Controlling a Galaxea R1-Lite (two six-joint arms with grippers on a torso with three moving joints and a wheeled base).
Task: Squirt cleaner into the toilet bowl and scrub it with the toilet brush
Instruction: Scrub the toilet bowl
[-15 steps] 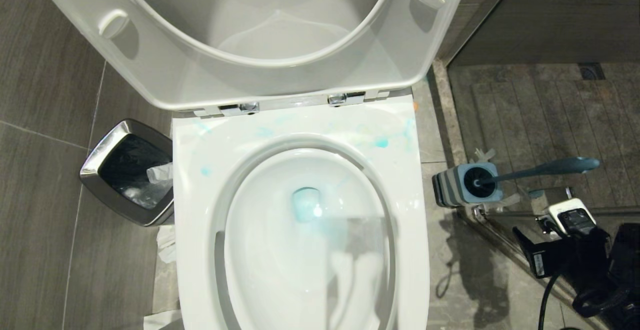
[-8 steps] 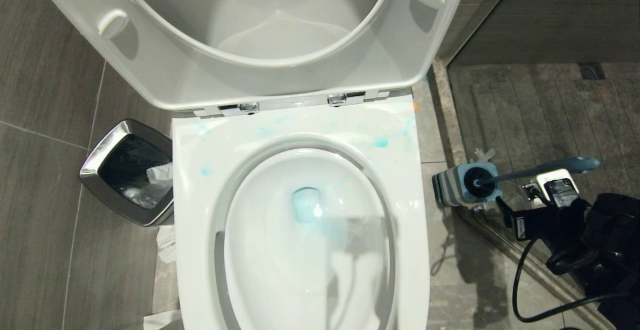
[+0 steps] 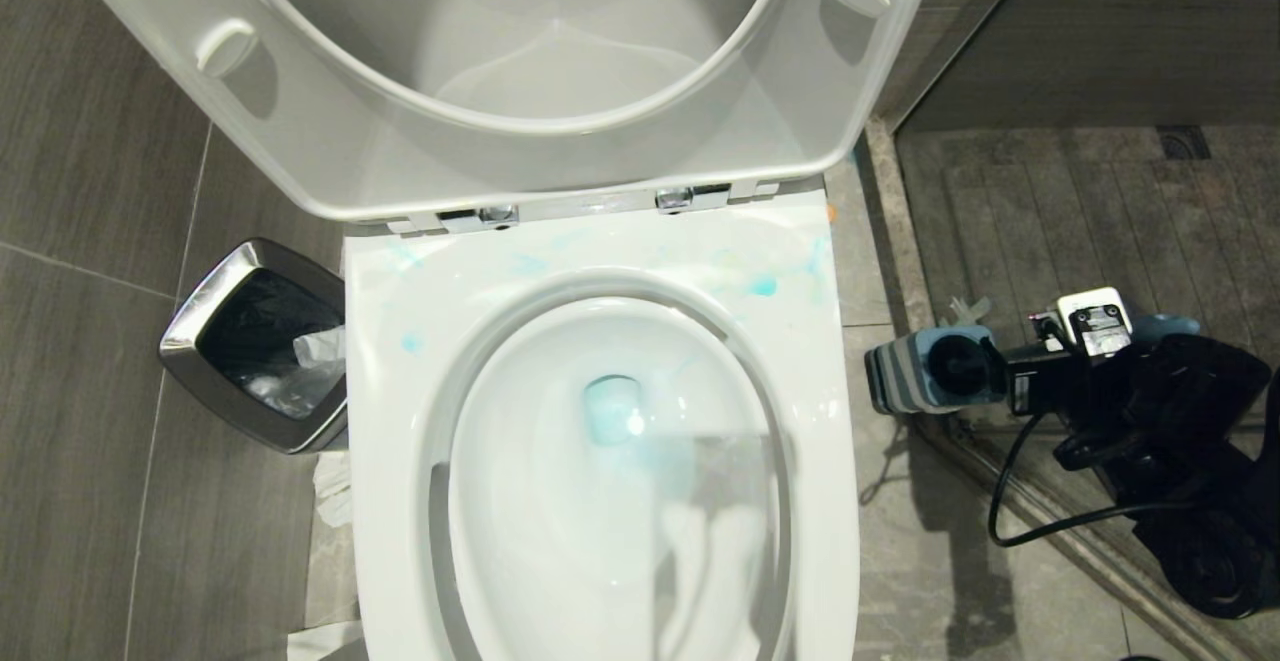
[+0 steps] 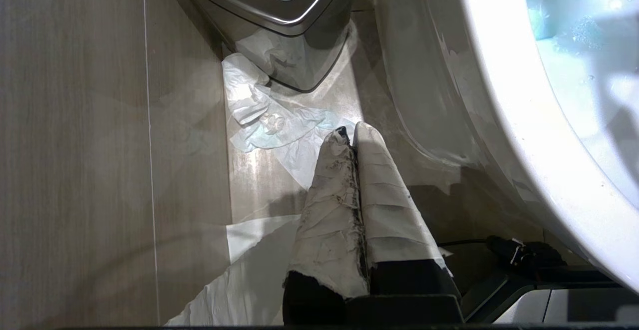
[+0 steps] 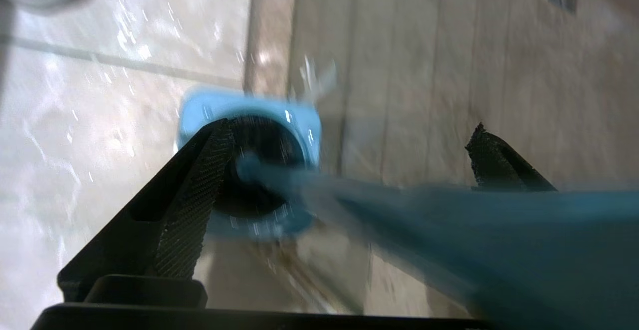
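While the right end effector (image 5: 349, 155) gapes released, the toilet brush (image 5: 399, 210) handle lies between its fingers.

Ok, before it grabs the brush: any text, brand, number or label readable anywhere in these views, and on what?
No text can be read in any view.
White module on the right arm: dark face with marks, too small to read.
Toilet bowl, toilet brush and its holder, waste bin: no print visible.
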